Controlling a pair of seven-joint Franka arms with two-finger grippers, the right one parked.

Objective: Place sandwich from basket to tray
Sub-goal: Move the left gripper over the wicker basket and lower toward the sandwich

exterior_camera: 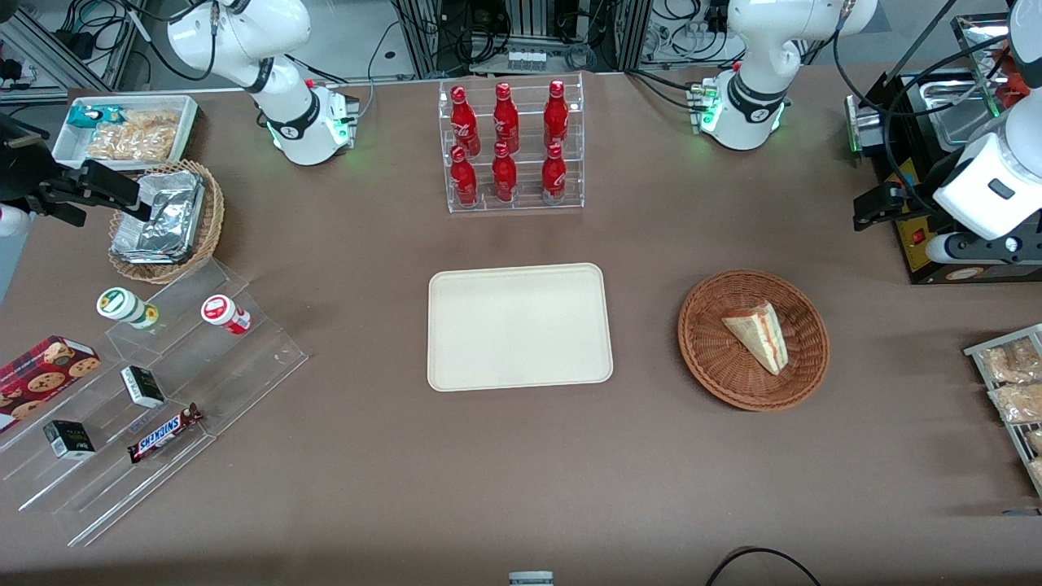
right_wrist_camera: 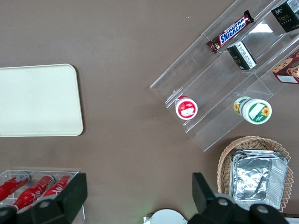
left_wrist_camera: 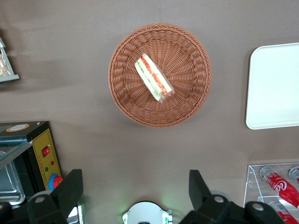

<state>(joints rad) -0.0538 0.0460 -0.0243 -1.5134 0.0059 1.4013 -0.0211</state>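
Task not yet begun. Triangular pale-bread sandwich [exterior_camera: 757, 335] lies in the round reddish-brown wicker basket [exterior_camera: 708, 358], beside the empty cream rectangular plastic tray [exterior_camera: 519, 326]. The left gripper [left_wrist_camera: 135, 193], jaws spread and empty, hovers high, well apart from the basket.

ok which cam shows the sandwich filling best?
Left wrist view: the triangular pale-bread sandwich shows its red and green filling edge-on, in the round reddish-brown wicker basket. The open gripper hangs clear of the basket. Front view shows mostly bread. Right wrist view misses it.
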